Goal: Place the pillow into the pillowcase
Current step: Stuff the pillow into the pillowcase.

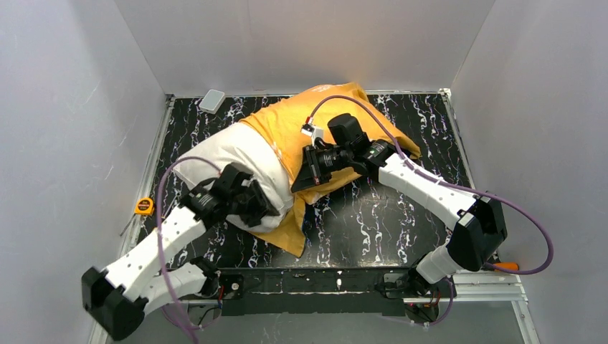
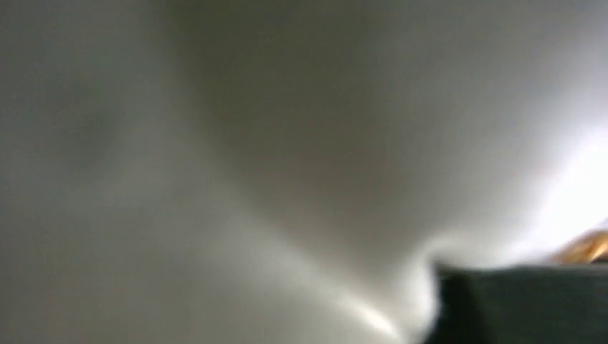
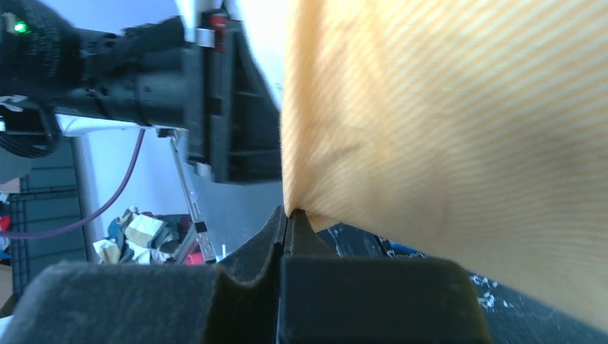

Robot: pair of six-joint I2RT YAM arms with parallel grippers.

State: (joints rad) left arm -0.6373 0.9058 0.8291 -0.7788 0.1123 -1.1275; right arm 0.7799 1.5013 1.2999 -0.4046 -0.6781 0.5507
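Overhead view: pillow (image 1: pixel 222 150) lies left of centre on the dark marbled table (image 1: pixel 373 222), its far-right part inside the orange case (image 1: pixel 315 107), its near-left part bare and white. The case runs from the far middle of the table to a flap at the pillow's near edge. Left gripper (image 1: pixel 264 206) presses into the white fabric at that near edge, just beside the flap; I cannot tell whether its jaws are apart or together. Right gripper (image 1: pixel 300 180) is at the case's mouth, right of the bare pillow, touching the orange hem. A yellow tape measure (image 1: pixel 144 206) lies at the table's left edge.

Left wrist view: blurred white pillow (image 2: pixel 251 143) fills nearly the whole frame, hard against the camera. A sliver of orange case (image 2: pixel 589 247) shows at the right edge. Only one finger can be made out, dark at the lower right corner, so the jaws' state cannot be told.

Right wrist view: right gripper (image 3: pixel 288 215) has its jaws pressed together on the bottom edge of the case (image 3: pixel 444 143), which rises as a striped orange sheet above and right of the fingertips. The left arm (image 3: pixel 143 86) shows black at upper left.
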